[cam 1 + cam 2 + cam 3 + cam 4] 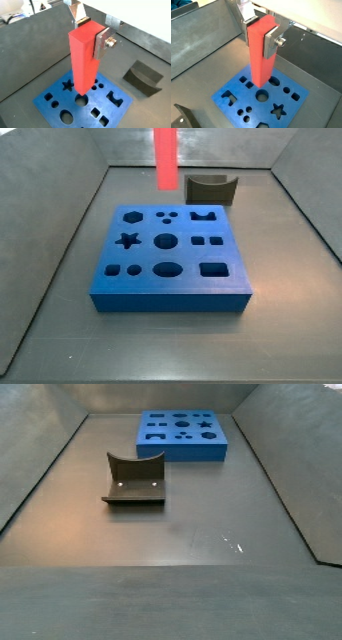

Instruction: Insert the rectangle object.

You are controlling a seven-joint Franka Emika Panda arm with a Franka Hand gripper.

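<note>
Here we see the gripper (90, 37) clamping the rectangle object (83, 57) upright above the blue block (264, 100); the frame's upper edge crops the bar in a side view (166, 158).

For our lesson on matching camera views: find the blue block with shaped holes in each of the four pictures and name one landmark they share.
Wrist view: the blue block lies low in the frame, under the red bar held in the gripper.
Wrist view: block again below the bar.
Side view: block fills the centre; gripper out of frame.
Side view: block small, far end.
Shared landmark: the dark grey curved piece.
</note>
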